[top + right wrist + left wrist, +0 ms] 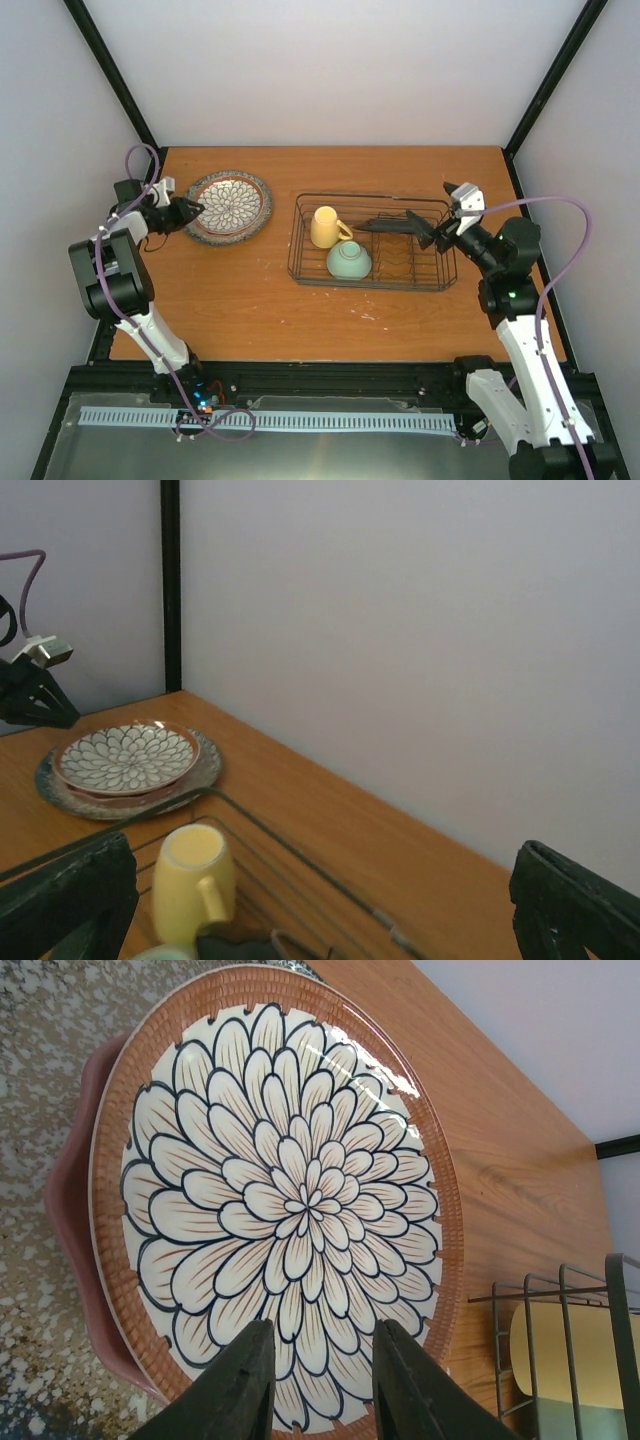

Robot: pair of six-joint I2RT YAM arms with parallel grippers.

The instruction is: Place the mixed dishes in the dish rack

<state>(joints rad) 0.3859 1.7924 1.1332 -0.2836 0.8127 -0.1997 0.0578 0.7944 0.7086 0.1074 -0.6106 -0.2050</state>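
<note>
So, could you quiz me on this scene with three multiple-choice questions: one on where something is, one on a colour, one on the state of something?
1. Where is the yellow mug?
A) on the stacked plates
B) inside the black wire dish rack
C) on the bare table

2. What colour is the bowl beside the mug?
A) red
B) black
C) pale mint green

3. How is the right gripper?
A) wide open, holding nothing
B) shut on the mug
C) shut on a plate

Answers:
1 B, the mug stands within the rack's wires.
2 C, the top view shows it pale green.
3 A, its fingers sit far apart at the edges of the right wrist view.
</note>
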